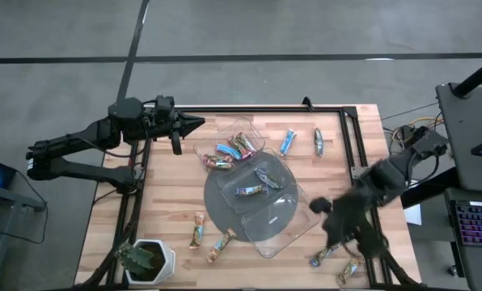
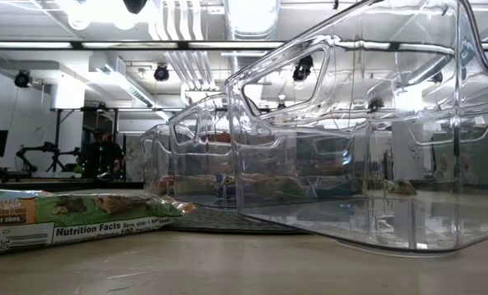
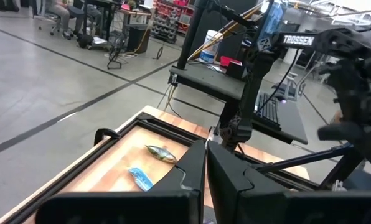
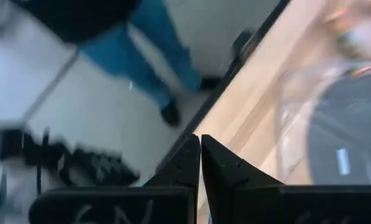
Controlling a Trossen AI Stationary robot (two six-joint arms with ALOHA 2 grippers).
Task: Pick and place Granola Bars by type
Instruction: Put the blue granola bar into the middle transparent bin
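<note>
Across the middle of the high view, a pale wooden desk [image 1: 168, 202] with a black frame carries a flat grey disc [image 1: 225, 212]. Three clear plastic trays overlap the disc: one at its upper edge [image 1: 231, 149], one in the middle, one at its lower right [image 1: 280, 222].

Granola Bars, small with shiny wrappers:
- several bunched in the upper tray [image 1: 231, 151], blue, pink and brown among them
- two lying in the middle tray near frame centre [image 1: 257, 184]
- a blue one [image 1: 286, 142] and a green one [image 1: 318, 141] on bare wood, upper right of the desk; same pair visible in the left wrist view, blue [image 3: 139, 178] and green [image 3: 161, 153]
- two orange-brown ones at lower left of the disc [image 1: 197, 229], [image 1: 221, 246]
- two more at the lower right corner of the desk [image 1: 328, 256], [image 1: 348, 272]

Left hand [image 1: 196, 124]: at the upper left edge of the desk, fingers pressed together, nothing between them; points toward the upper tray.

Right hand [image 1: 318, 206]: blurred, over the lower right of the desk, just beside the lower tray's right edge. In the right wrist view its fingers [image 4: 187, 165] meet with nothing between them.

White-potted plant [image 1: 146, 260] sits at the lower left corner of the desk.

Low view: a green-wrapped bar [image 2: 64, 217] lies at the left foreground, "Nutrition Facts" panel legible; clear tray walls [image 2: 350, 131] fill the centre and right. A person [image 2: 101, 156] stands in the room behind, at left.
</note>
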